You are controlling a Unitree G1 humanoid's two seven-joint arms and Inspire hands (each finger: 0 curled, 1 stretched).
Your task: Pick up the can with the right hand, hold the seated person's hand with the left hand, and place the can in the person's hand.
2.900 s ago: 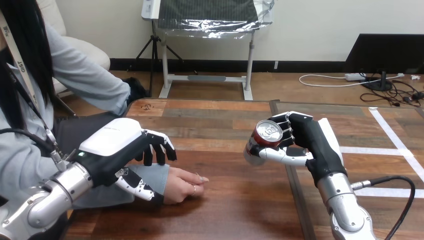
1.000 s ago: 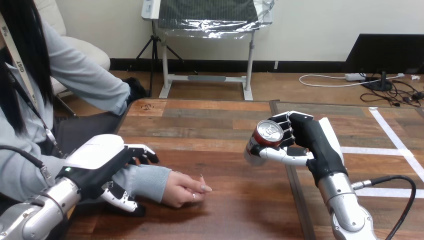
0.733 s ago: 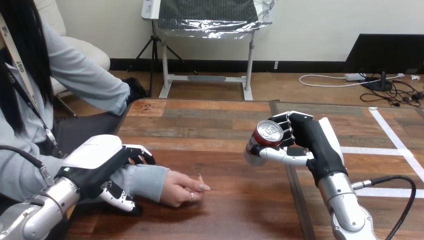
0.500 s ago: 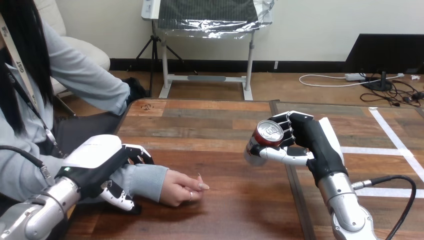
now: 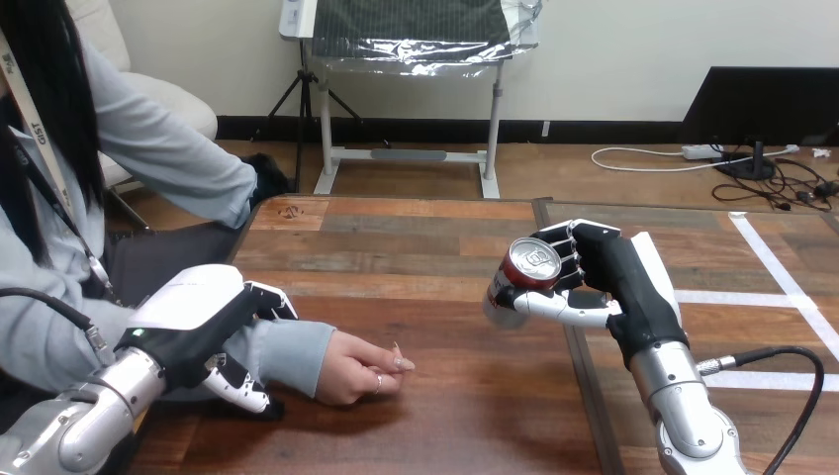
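A red and silver can [image 5: 519, 278] hangs tilted above the table's middle, top facing me, with my right hand [image 5: 604, 282] shut round it. The person's hand [image 5: 358, 366] rests on the table at the lower left, fingers loosely curled and pointing right. My left hand [image 5: 203, 332] wraps the person's forearm just behind the wrist, over the grey sleeve: fingers curl over its top and the thumb sits beneath it. The can is well to the right of the person's hand and above it.
The wooden table [image 5: 435, 247] stretches ahead with bare boards between the person's hand and the can. The person sits at the left edge, their other arm reaching the table's far left corner [image 5: 233, 188].
My left hand has come down from above the sleeve and settled round the person's forearm, sliding slightly left along it. The right hand with the can has stayed still.
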